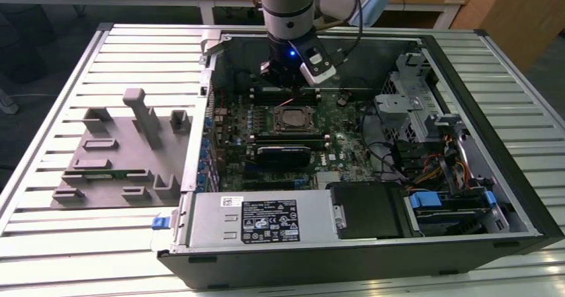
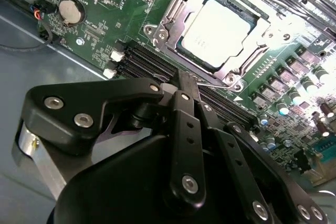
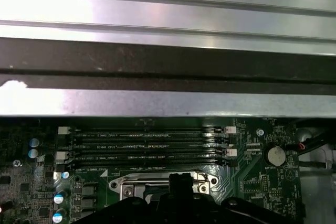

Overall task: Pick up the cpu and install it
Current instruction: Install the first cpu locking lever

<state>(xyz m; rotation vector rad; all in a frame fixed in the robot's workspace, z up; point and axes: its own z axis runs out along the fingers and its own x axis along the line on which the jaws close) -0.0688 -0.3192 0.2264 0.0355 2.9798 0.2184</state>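
CPU point(image 2: 218, 32) sits flat in the motherboard socket point(image 2: 173, 14), frame open around it, at about one o'clock beyond the gripper point(image 2: 185, 85) in the second wrist view. The gripper is clenched; it carries nothing visible.

The claw point(image 1: 284, 79) is held inside the open computer case point(image 1: 459, 145), just beyond the cpu point(image 1: 290, 120) seated in its socket
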